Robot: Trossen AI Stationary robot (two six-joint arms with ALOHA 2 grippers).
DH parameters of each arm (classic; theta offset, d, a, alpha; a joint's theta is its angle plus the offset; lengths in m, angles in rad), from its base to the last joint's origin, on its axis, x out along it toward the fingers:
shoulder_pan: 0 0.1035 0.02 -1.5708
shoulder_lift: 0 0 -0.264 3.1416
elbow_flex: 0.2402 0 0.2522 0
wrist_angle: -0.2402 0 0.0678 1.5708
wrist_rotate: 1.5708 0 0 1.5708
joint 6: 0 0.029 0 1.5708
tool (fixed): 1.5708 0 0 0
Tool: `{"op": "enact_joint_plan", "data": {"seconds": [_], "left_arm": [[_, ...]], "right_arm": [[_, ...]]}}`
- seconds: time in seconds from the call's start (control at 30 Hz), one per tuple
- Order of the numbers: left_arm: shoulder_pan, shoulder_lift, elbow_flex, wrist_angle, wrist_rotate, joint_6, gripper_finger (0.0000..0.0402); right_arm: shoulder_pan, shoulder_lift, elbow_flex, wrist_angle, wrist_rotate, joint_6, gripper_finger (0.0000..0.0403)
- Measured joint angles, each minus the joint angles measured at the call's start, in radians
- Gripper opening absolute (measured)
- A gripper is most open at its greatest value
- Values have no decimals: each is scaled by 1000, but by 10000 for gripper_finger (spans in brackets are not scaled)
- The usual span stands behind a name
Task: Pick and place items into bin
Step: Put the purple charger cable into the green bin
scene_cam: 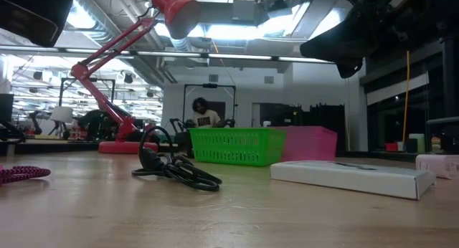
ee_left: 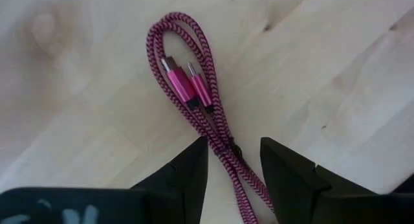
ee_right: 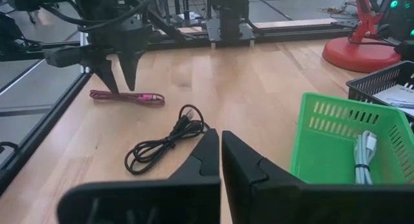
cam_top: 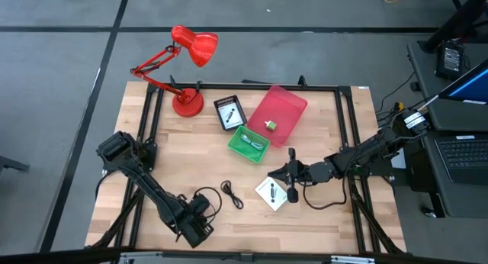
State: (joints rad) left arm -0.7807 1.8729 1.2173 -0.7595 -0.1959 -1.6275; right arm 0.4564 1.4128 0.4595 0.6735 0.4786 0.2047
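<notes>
I've got a red desk lamp (cam_top: 187, 66) standing at the far left corner of the wooden table (cam_top: 152, 218), its shade tipped out past the edge. Grey floor (cam_top: 61, 66) all round. Way back in the room, a person (scene_cam: 204, 113) stands by a dark frame.

Both arms matte black throughout, built of blocky joint housings linked by slimmer tube sections. Left arm: boxy housing at its base end, long straight link after it. Left end effector (ee_left: 234, 169): two broad black fingers (ee_left: 191, 172), wedge-shaped, flat inner faces, smooth plastic look, no markings visible. Right arm: black cables loop loosely alongside its links; a white-and-silver fitting sits near its base end. Right end effector (ee_right: 221, 160): same tapering black fingers (ee_right: 249, 166), edges slightly bevelled, mounted on a wide black bar.
</notes>
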Motion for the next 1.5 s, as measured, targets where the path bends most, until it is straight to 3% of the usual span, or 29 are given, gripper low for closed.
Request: {"op": "enact_joint_plan", "data": {"seconds": [0.57, 0.87, 1.23, 1.5], "left_arm": [[-1, 49, 0, 0, -14, -1, 130], [0, 84, 5, -8, 36, 58, 126], [0, 84, 4, 7, 47, 264, 16], [2, 87, 45, -16, 51, 446, 18]], "right_arm": [[0, 0, 0, -4, 0, 1, 0], [0, 0, 0, -6, 0, 1, 0], [0, 0, 0, -7, 0, 1, 0], [0, 0, 0, -17, 0, 24, 0]]}}
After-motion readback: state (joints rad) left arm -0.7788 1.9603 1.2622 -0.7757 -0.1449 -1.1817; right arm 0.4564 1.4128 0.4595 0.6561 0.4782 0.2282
